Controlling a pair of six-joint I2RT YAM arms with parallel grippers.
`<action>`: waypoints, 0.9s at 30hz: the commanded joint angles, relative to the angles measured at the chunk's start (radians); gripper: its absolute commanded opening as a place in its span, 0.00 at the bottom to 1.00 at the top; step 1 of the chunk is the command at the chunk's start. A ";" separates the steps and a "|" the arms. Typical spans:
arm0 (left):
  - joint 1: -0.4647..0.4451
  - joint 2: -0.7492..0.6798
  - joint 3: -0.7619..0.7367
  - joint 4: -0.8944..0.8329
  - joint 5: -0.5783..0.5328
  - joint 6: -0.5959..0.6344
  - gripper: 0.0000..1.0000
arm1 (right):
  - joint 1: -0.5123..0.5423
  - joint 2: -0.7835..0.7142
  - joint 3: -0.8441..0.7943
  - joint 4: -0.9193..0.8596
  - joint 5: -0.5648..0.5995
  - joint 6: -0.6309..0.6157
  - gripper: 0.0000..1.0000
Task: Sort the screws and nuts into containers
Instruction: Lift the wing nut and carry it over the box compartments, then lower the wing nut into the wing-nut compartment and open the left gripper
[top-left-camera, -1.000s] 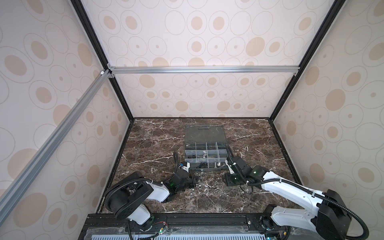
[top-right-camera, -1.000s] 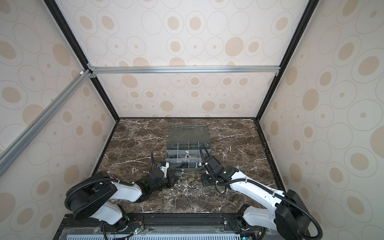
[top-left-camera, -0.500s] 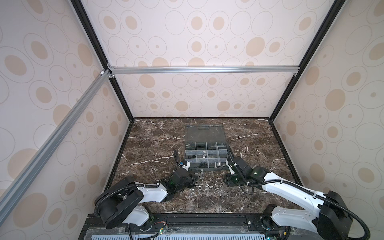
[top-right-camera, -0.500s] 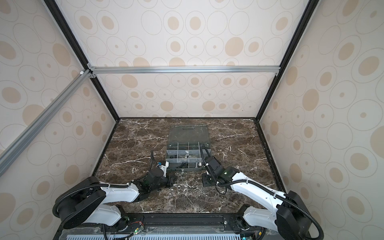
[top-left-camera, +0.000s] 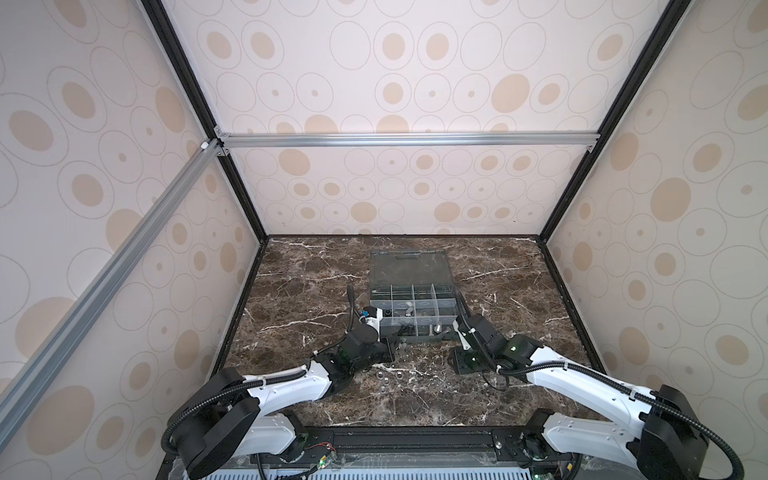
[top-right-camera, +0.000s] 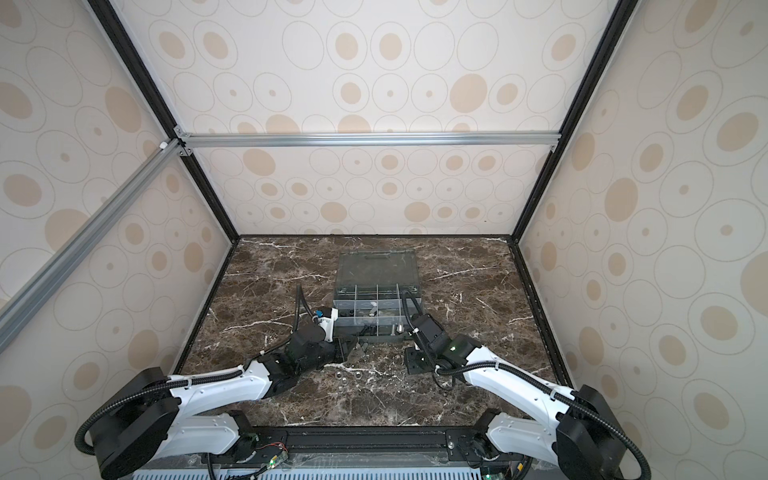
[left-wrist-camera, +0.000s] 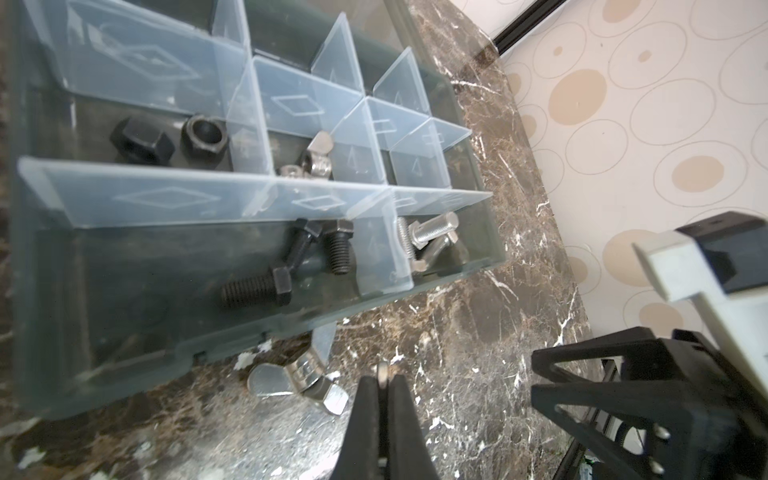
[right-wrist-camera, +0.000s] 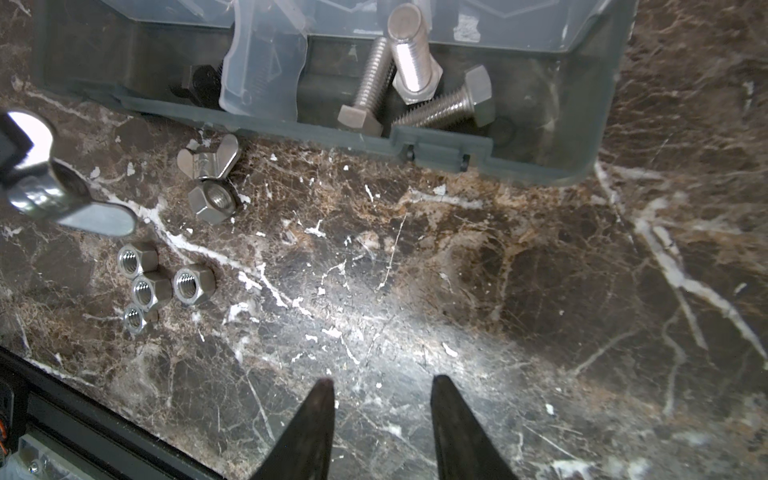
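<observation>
- The left claw was closed, its tips pinching a thin silver piece. The right wrist view showed a wing nut large and close on that claw's side, so this seemed to be what it held.
- Just beside this claw's tips, on the table, lay a second wing nut touching a hex nut. Both sat right before the front wall of the box.
- Straight beyond the left claw ran the box's front row. Three black screws lay in one compartment and three silver screws in the next, with a clear divider between them.
- One row farther from the claw sat two black nuts. Past a divider beside them was a third wing nut.
- The right claw stood partly open with nothing between its fingers, above bare marble.
- Ahead of the right claw was the box corner holding the silver screws.
- Four loose nuts clustered on the table, off to the right claw's side and toward the left claw. In both top views they lay between the two claws, nearer the robot's base.
- The lid lay open and flat behind the box, farthest from both claws.
</observation>
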 joint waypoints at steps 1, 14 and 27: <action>0.015 -0.015 0.081 -0.030 -0.033 0.051 0.00 | -0.006 -0.018 -0.009 -0.003 0.009 0.018 0.42; 0.172 0.243 0.366 -0.030 0.083 0.157 0.00 | -0.006 -0.036 -0.004 -0.031 0.027 0.019 0.42; 0.250 0.449 0.481 0.007 0.157 0.155 0.00 | -0.006 -0.035 -0.023 -0.025 0.033 0.038 0.42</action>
